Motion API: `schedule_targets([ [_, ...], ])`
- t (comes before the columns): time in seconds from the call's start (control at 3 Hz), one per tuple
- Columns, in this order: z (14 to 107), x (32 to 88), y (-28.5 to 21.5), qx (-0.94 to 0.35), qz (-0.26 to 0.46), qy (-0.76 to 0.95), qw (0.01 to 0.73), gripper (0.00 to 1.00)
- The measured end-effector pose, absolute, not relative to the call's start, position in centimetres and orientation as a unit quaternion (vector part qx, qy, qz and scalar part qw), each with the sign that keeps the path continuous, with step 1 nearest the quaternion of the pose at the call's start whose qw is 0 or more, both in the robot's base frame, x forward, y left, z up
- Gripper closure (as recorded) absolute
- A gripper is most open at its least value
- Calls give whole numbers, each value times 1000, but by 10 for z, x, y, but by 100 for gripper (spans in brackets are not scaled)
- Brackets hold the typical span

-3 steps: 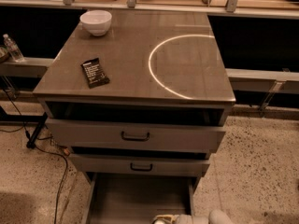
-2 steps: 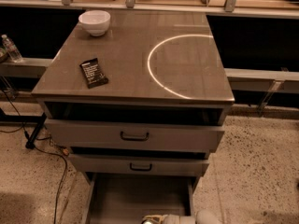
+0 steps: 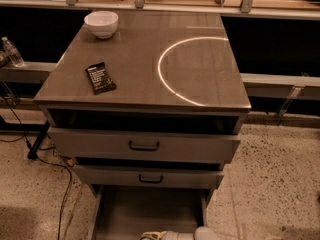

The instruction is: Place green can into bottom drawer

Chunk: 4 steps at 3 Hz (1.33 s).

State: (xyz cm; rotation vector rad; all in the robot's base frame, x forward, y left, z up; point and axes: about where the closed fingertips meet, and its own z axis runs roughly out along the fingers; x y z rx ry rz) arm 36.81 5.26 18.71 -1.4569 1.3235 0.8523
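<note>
The bottom drawer [image 3: 145,209] is pulled open at the foot of the grey cabinet, showing a flat grey floor and thin side walls. Only the pale top of my gripper [image 3: 167,235] shows at the bottom edge of the camera view, over the front part of that drawer. I cannot make out the green can; I cannot tell whether the gripper holds it.
Two upper drawers with black handles [image 3: 144,145] [image 3: 150,178] stand slightly open above. On the cabinet top lie a white bowl [image 3: 101,23] and a black packet [image 3: 100,77]. A bottle [image 3: 12,51] stands on the left ledge. Cables [image 3: 62,184] run over the floor at left.
The gripper has shifted left along the bottom edge, from the drawer's right side towards its middle. The cabinet and the things on it have not moved.
</note>
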Motion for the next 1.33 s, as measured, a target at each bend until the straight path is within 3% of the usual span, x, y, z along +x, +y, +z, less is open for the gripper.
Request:
schedule_targets([
  [0.67,171,381,62,-576,364,580,445,51],
  [1.33,178,404,64,-545,385,602,439,29],
])
